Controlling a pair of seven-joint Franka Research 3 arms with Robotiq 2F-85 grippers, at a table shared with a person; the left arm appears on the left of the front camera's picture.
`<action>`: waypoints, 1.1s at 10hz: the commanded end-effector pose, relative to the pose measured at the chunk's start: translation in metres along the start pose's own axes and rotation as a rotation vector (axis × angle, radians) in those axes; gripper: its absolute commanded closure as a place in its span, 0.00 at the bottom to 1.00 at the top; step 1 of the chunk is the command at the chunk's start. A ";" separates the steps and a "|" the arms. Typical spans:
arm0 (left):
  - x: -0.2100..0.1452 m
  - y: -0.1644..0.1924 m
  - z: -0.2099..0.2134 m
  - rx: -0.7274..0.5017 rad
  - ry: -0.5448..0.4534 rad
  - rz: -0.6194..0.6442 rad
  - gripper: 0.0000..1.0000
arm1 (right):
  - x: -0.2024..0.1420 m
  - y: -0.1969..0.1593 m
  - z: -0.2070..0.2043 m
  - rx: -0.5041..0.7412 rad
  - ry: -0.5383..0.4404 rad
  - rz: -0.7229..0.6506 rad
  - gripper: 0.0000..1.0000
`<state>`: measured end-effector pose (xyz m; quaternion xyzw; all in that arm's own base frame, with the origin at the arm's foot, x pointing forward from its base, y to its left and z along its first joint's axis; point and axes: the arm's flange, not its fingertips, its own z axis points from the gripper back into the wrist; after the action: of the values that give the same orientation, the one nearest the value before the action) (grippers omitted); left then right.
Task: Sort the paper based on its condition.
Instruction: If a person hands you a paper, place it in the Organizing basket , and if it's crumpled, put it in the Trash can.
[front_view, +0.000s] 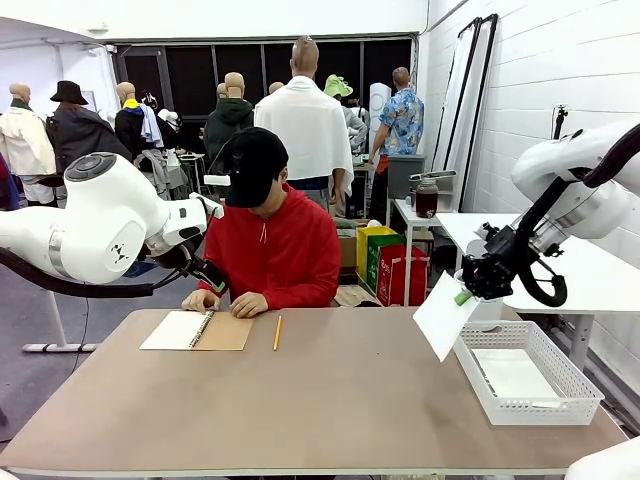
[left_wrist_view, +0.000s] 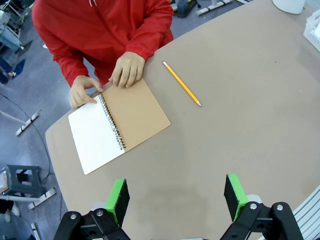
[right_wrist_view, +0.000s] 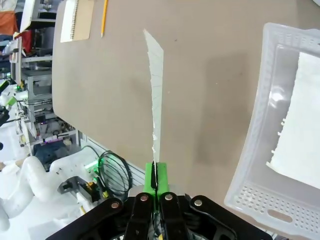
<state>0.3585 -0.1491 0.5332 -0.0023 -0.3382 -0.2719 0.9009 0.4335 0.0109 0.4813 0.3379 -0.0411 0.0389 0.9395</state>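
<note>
My right gripper (front_view: 464, 296) (right_wrist_view: 156, 176) is shut on the top edge of a white sheet of paper (front_view: 445, 316) (right_wrist_view: 156, 85). The sheet hangs in the air just left of the white basket (front_view: 570, 372) (right_wrist_view: 250, 150). One long edge of the sheet looks ragged. Another sheet of paper (front_view: 515, 375) (right_wrist_view: 300, 120) lies flat in the basket. My left gripper (left_wrist_view: 176, 197) is open and empty, high above the table. It looks down on the open notebook (left_wrist_view: 117, 125) that the person's hands (left_wrist_view: 127, 70) rest on.
The spiral notebook (front_view: 197, 330) with its brown cover lies at the far left of the table in front of the person. A yellow pencil (front_view: 277, 332) (left_wrist_view: 182, 84) lies to its right. My left arm (front_view: 100, 220) hovers at the left. A white side table (front_view: 590, 270) stands behind the basket.
</note>
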 end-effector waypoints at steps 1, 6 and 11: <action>-0.001 0.000 -0.001 -0.001 0.003 -0.003 0.00 | 0.006 0.003 0.000 0.027 0.004 0.001 1.00; -0.001 0.000 -0.001 -0.001 0.003 -0.003 0.00 | -0.014 -0.035 0.012 -0.087 -0.022 -0.037 1.00; -0.001 0.000 -0.001 -0.001 0.003 -0.003 0.00 | -0.027 -0.089 0.017 -0.136 -0.020 -0.073 1.00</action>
<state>0.3585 -0.1491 0.5332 -0.0023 -0.3382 -0.2719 0.9009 0.4162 -0.0649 0.4451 0.2872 -0.0364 -0.0068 0.9571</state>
